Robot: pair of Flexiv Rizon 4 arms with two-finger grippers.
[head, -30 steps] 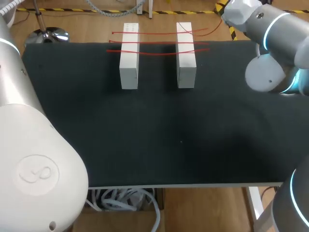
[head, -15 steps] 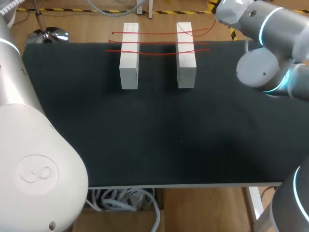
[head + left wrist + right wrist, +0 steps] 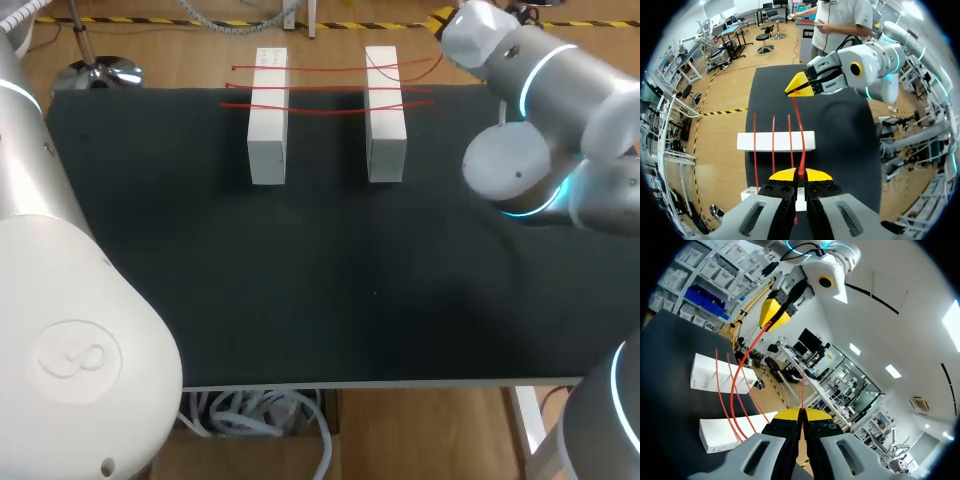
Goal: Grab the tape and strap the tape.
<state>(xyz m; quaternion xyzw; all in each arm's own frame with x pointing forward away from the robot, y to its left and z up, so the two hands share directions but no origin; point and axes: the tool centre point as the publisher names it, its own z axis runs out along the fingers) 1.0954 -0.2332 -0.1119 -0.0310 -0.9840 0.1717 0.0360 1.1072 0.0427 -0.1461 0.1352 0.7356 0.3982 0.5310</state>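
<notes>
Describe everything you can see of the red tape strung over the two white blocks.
The red tape is a thin, narrow, flexible-looking strip. It crosses the tops of both white blocks at the far edge of the table several times, forming roughly parallel strands that bridge the gap between them. One strand rises off the blocks and hangs in a slight curve between the left end effector and the right end effector, each shut on it.

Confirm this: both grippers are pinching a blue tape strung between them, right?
Not quite: the tape is red, not blue, as the left wrist view shows. The left gripper and right gripper are both pinching it, strung between them.
</notes>
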